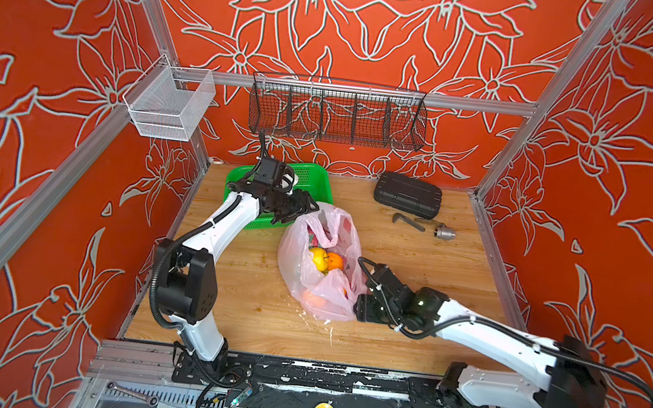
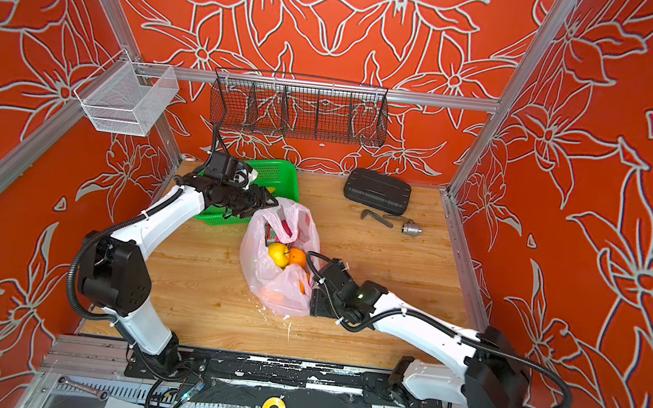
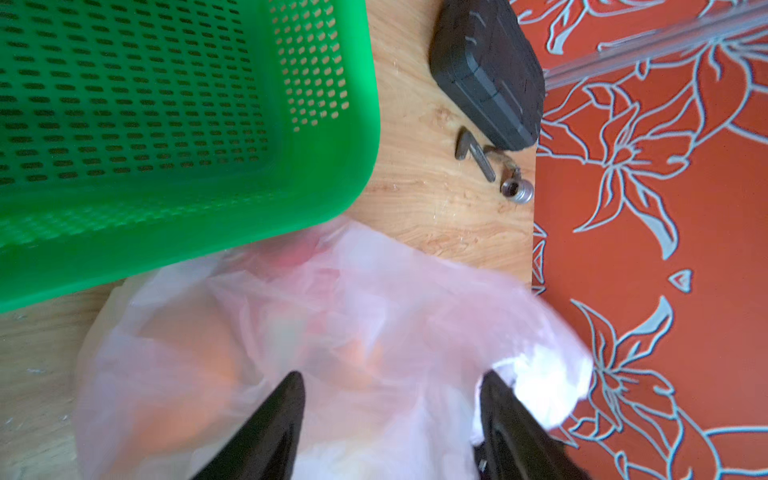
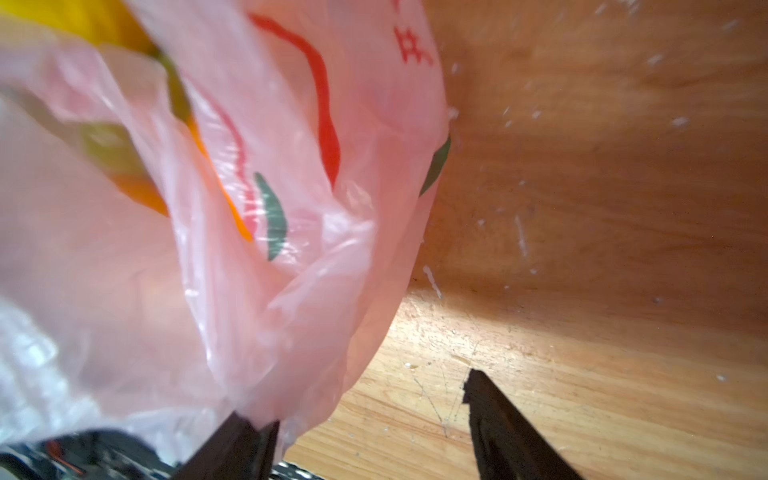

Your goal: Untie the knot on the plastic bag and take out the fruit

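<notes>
The plastic bag (image 1: 296,264), pale pink, translucent and crinkled, sat upright near the middle of the tabletop (image 1: 414,265), its mouth gaping. Inside, a yellow fruit (image 1: 317,257) and an orange (image 1: 335,261) lay touching; a second orange (image 1: 312,299) showed through the film.

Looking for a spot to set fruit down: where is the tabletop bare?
Bare wood lies left of the plastic bag toward the left arm, along the front edge, and between metal tools and right arm. Crowded at back: green basket, black case.
</notes>
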Robot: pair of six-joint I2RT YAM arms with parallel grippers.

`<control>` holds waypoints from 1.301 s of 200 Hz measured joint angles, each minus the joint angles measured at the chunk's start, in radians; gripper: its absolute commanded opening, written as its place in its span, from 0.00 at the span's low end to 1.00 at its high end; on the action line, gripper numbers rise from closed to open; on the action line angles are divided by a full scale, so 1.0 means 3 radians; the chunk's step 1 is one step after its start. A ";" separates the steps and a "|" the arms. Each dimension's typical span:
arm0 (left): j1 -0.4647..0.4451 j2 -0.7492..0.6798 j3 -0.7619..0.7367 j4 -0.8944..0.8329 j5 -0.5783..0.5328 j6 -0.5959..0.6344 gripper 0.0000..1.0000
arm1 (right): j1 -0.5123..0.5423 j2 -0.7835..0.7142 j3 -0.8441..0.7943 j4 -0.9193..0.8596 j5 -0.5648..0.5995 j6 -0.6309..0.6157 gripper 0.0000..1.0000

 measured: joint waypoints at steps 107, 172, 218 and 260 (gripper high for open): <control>-0.0155 -0.1506 -0.0884 -0.0514 -0.0711 -0.0043 0.85 | -0.0005 0.0534 0.1408 0.0369 0.0106 -0.1451 0.67; -0.0244 -0.1431 -0.1344 -0.0629 -0.0273 -0.0053 0.80 | -0.0099 0.1569 0.1789 0.0355 -0.0219 -0.1475 0.60; -0.0285 -0.1306 -0.1417 -0.0537 -0.0191 -0.0033 0.42 | -0.0160 0.1726 0.1625 0.0708 -0.0333 -0.1048 0.75; -0.0285 -0.1223 -0.1568 -0.0498 -0.0235 -0.0089 0.00 | -0.0172 0.1829 0.1495 0.1062 -0.0292 -0.0684 0.85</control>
